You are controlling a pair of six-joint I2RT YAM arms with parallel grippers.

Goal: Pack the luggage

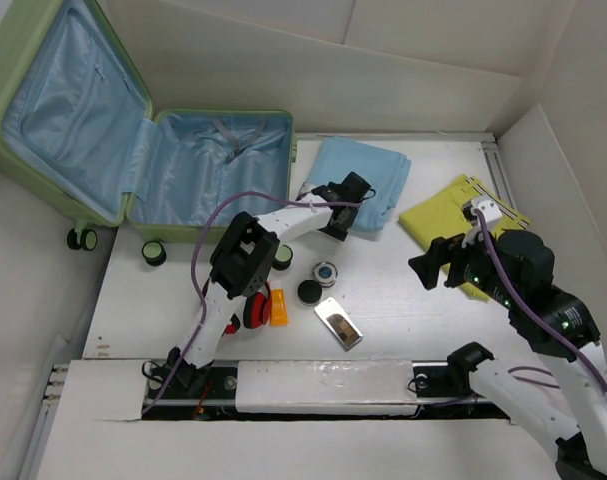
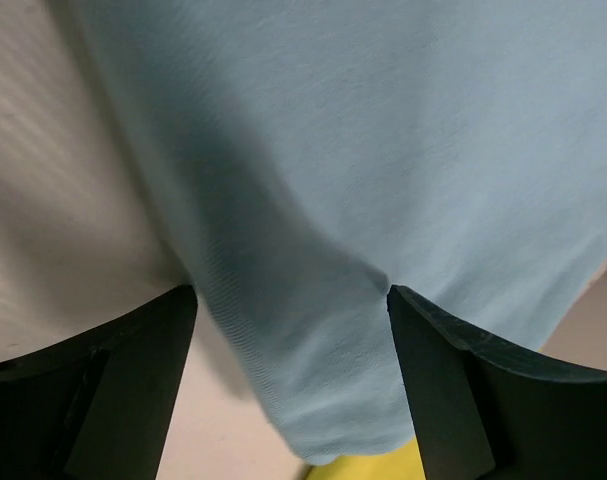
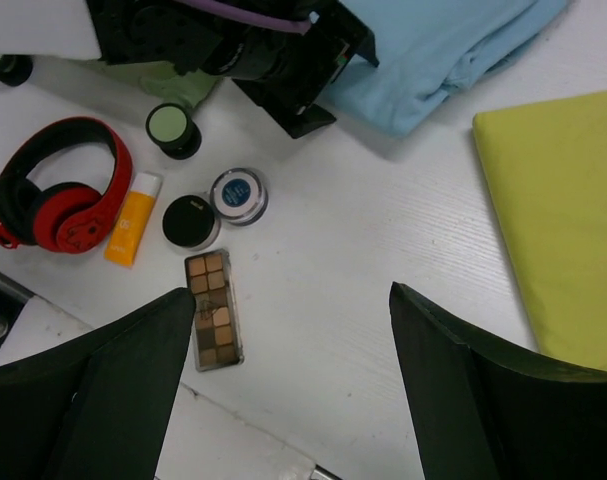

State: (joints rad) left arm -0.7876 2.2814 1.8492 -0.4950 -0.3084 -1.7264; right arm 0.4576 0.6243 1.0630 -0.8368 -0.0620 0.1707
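The luggage [image 1: 183, 185] lay open at the table's far left. The left gripper [image 1: 351, 203] hung with jaws spread wide over the blue cloth's [image 1: 375, 165] edge (nothing clamped). The right gripper [image 3: 293, 300] gaped equally wide, empty, beside the yellow cloth [image 1: 438, 215]

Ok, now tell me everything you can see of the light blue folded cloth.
The light blue cloth looks like soft, fine-knit fabric, folded into a rough rectangle of several layers with a slightly rumpled near edge. It lies flat on the white table at the far side, just right of the open luggage and apart from the yellow cloth. The left gripper is at its near-left corner, fingers open on either side of a folded edge. Whether they touch it is unclear.
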